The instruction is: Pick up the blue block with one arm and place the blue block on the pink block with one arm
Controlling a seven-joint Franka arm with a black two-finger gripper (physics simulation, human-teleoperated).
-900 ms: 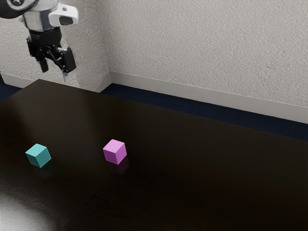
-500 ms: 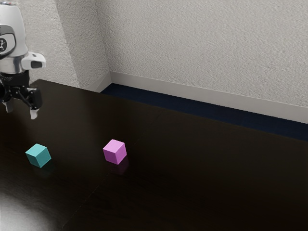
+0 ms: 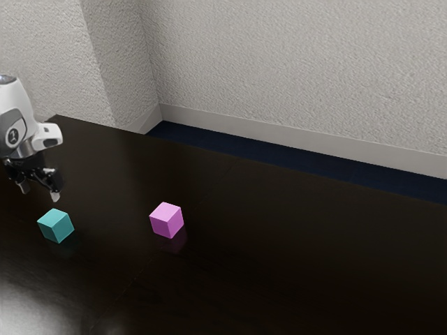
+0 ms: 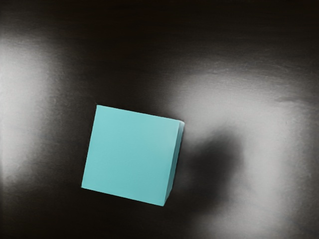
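Note:
The blue block (image 3: 56,225), a small teal cube, rests on the dark table near the exterior view's left edge. The pink block (image 3: 166,220) sits on the table to its right, a short gap away. My gripper (image 3: 39,192) hangs just above the blue block, a little to its left, fingers open and pointing down with nothing between them. In the wrist view the blue block (image 4: 129,155) lies right below my hand, turned slightly askew.
The glossy dark table (image 3: 293,258) stretches to the exterior view's right. A white textured wall with a baseboard (image 3: 300,139) runs behind it, and a wall corner stands at the back left.
My arm has come down from high at the upper left and lowered its gripper to just above the blue block. Both blocks stay where they were.

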